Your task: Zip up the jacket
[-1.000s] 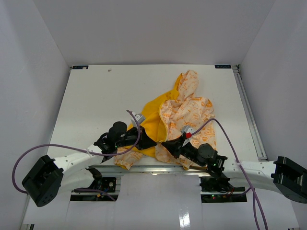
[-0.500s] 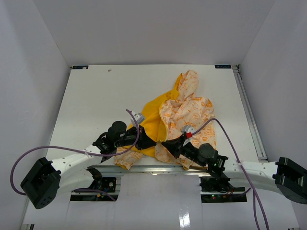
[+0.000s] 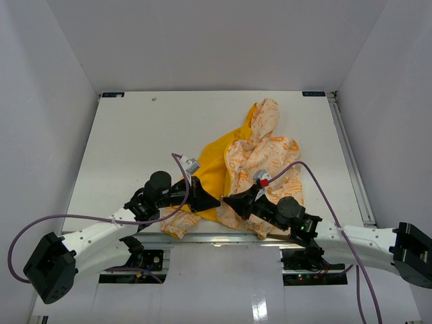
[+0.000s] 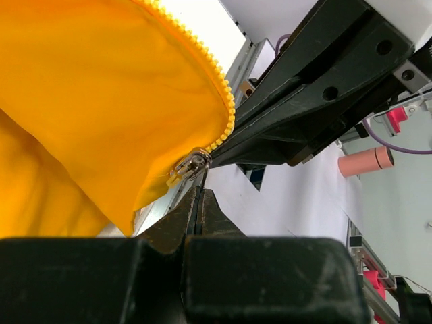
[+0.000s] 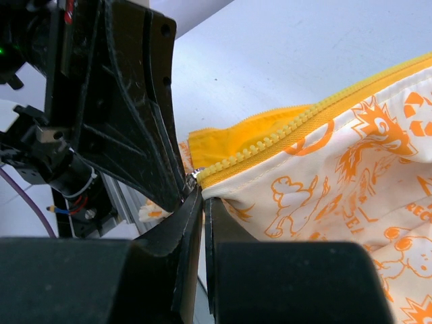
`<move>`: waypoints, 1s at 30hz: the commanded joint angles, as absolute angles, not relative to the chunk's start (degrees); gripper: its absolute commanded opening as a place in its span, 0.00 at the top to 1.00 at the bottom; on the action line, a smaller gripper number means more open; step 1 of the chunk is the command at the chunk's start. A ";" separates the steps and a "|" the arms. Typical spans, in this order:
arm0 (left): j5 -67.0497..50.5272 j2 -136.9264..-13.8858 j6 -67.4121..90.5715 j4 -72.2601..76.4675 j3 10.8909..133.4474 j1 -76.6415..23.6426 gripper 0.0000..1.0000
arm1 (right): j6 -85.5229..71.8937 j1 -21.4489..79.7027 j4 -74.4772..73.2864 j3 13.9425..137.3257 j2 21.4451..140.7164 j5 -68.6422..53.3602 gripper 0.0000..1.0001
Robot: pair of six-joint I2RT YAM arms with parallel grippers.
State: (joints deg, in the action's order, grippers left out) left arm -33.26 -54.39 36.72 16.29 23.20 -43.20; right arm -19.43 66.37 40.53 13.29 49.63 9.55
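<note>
Top external: jacket (image 3: 270, 158) lies centre-right on table (image 3: 135, 135). Its long axis runs diagonally, hem at the near edge by the arm bases and the bunched top end pointing far-right. It lies open: yellow lining faces up on the left half, and the cream panel w/ orange print is on the right. Left gripper (image 3: 210, 200) and right gripper (image 3: 228, 200) meet tip to tip at the near hem, just beside each other. They cover that part, so the zip's bottom end can't be seen from above.

Left wrist: zipper slider (image 4: 192, 164) sits at the bottom of the curved yellow zipper teeth (image 4: 202, 61), right above the L fingertips. L fingers are pressed together w/ only a thin seam between them. Can't tell whether the pull tab is in the pinch. R gripper body fills the upper right of this view.

Right wrist: the zip edge runs from upper right down to the tips, w/ the print panel below it and lining behind. R fingers are nearly together, nipping the corner of the print panel at the zip's low end. There's a small metal glint there, too small to ID. L gripper body blocks the left side.

Both wrist cams crop most of the garment. Sleeves/hood are hard to tell apart in the far bunch.
</note>
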 commanded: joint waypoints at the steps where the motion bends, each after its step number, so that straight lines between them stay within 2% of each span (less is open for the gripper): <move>1: -35.05 -52.32 37.88 15.84 24.68 -42.98 1.00 | -22.76 66.27 37.58 18.80 47.41 8.00 0.92; 12: -30.85 -48.00 36.91 11.26 24.09 -42.98 1.00 | -23.64 66.18 35.93 17.31 42.52 11.08 0.92; 30: -31.72 -51.02 37.76 14.86 20.81 -42.98 1.00 | -22.50 66.09 34.31 16.75 39.34 14.53 0.92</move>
State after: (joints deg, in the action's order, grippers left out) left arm -31.64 -50.31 37.54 13.42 22.06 -43.20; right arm -23.32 66.32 32.42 16.08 40.16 12.53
